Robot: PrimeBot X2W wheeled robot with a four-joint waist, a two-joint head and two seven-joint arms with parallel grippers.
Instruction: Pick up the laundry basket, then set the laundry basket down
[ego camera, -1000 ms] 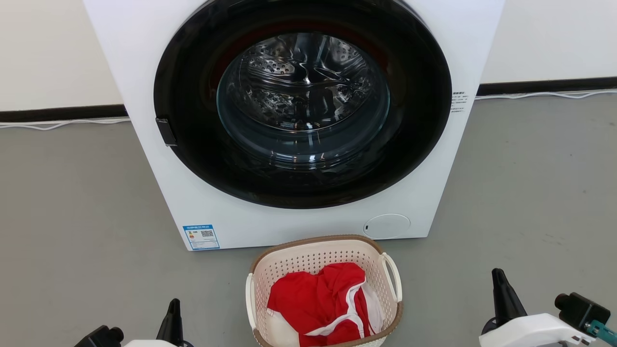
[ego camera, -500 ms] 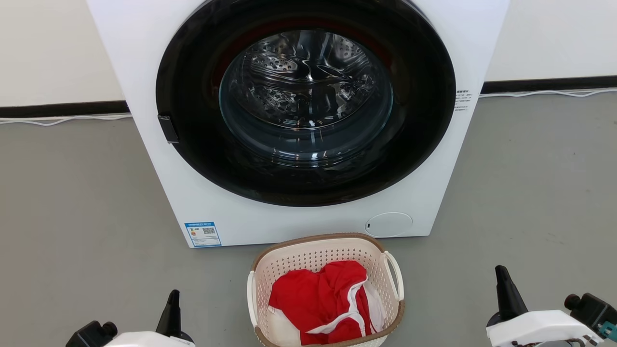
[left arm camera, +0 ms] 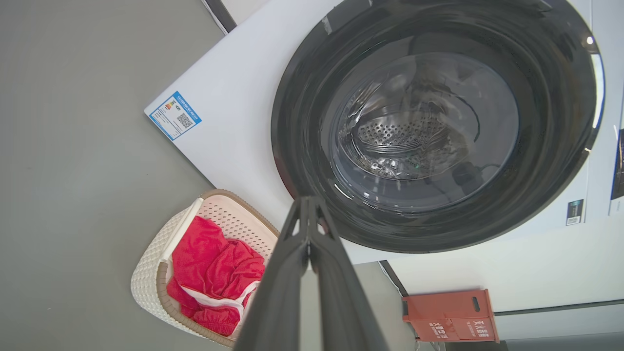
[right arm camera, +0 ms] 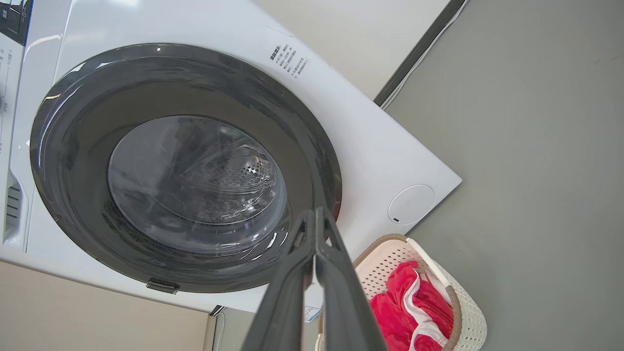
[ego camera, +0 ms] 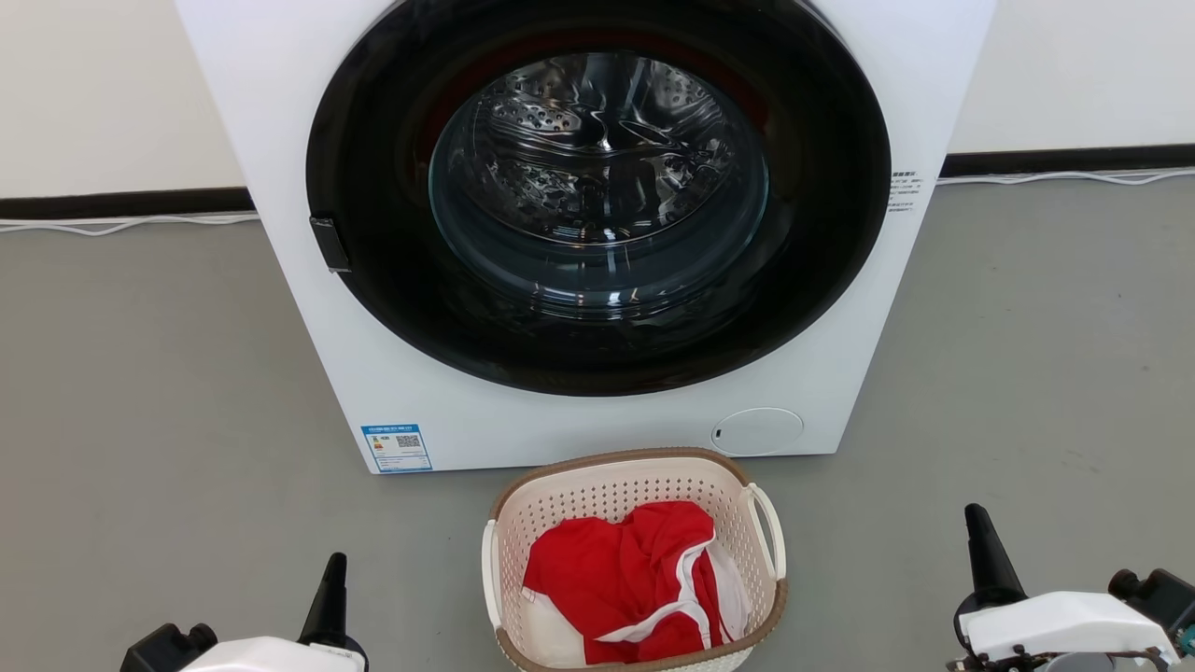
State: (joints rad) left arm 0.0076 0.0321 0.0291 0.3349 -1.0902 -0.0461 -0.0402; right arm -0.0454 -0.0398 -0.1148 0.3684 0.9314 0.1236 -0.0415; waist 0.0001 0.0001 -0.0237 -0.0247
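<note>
Cream laundry basket (ego camera: 607, 493) (red cloth (ego camera: 616, 579) inside); left end effector (left arm camera: 308, 204), right end effector (right arm camera: 316, 214) closed.

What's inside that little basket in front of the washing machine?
The laundry basket holds a crumpled red garment with white trim. It covers most of the bottom, so anything underneath is hidden.

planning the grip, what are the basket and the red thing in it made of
The laundry basket looks like matte cream moulded plastic, given its regular perforations. The red garment looks like soft fabric: it folds and creases.
</note>
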